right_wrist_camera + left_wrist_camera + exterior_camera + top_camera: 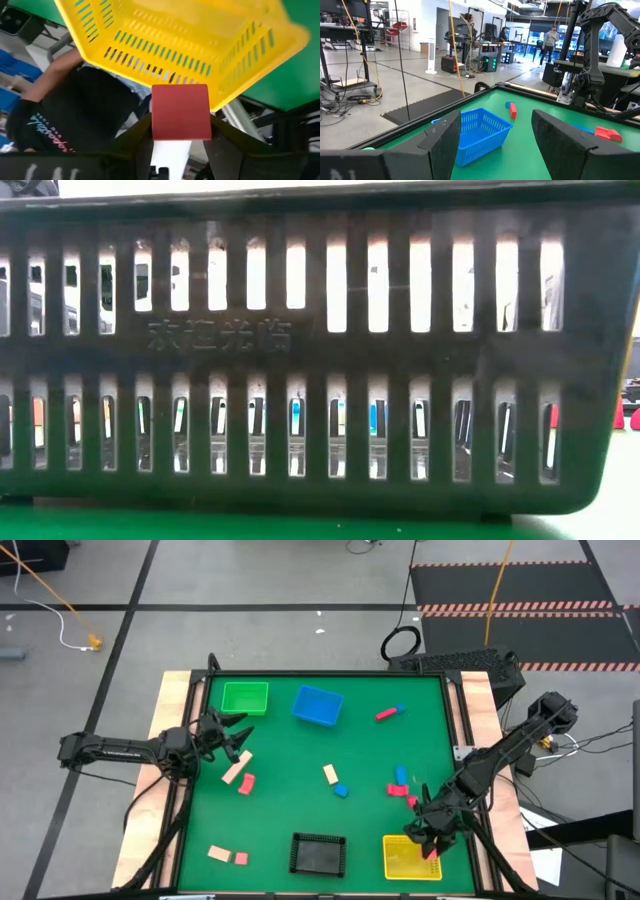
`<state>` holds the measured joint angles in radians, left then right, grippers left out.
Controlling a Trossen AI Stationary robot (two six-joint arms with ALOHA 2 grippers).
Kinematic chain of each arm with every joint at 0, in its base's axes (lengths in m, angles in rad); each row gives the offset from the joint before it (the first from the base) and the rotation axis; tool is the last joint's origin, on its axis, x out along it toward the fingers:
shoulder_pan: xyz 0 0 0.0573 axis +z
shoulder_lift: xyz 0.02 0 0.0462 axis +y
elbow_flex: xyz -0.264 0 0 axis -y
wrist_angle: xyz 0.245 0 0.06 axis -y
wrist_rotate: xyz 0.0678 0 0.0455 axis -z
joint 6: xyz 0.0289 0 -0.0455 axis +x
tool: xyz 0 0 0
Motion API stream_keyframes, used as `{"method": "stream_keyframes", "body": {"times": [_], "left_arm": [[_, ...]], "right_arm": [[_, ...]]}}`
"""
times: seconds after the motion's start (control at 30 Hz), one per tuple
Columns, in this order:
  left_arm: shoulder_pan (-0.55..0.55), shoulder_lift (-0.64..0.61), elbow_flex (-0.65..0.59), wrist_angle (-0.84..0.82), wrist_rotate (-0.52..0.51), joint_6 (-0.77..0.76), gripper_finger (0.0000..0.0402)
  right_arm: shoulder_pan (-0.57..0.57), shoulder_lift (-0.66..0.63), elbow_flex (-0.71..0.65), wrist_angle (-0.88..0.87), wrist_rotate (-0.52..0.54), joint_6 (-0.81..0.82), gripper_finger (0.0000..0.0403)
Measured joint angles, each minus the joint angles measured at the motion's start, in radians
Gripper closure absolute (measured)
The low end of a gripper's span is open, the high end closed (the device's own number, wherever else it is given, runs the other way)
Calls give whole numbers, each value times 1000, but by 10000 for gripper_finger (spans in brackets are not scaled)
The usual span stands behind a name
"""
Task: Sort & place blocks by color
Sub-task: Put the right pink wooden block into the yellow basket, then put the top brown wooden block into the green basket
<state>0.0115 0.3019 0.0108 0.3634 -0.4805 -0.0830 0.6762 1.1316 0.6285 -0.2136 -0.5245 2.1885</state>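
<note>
My right gripper hangs over the yellow basket at the table's near right and is shut on a pink-red block. My left gripper is open above the table's left side, just beyond a tan block and a pink-red block; it touches nothing. Other blocks lie flat on the green mat: a pink-red and blue pair, a tan one, blue ones, pink-red ones, and a tan and pink-red pair. My right gripper pinches the pink-red block between its two fingers, which press on two opposite side faces. The fingers come from above, slanting about halfway between straight down and level. The block is lifted clear, over the yellow basket's near right part.
A green basket and a blue basket stand at the far side, and a black basket at the near edge fills the low view. A person in a black shirt shows beyond the table edge.
</note>
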Motion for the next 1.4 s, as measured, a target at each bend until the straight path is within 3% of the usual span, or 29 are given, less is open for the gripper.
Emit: {"method": "stream_keyframes", "body": {"times": [0.3,0.5,0.8,1.17,1.4], "left_arm": [[0,0,0,0,0,0,158],[0,0,0,0,0,0,158],[0,0,0,0,0,0,158],[0,0,0,36,0,4,158],[-2,0,0,58,0,-73,158]], "right_arm": [[0,-1,0,-12,-2,-100,196],[0,-15,0,79,6,-212,191],[-53,-14,0,162,123,-569,197],[-127,-14,0,397,287,-1060,197],[-154,-14,0,496,321,-1338,197]]}}
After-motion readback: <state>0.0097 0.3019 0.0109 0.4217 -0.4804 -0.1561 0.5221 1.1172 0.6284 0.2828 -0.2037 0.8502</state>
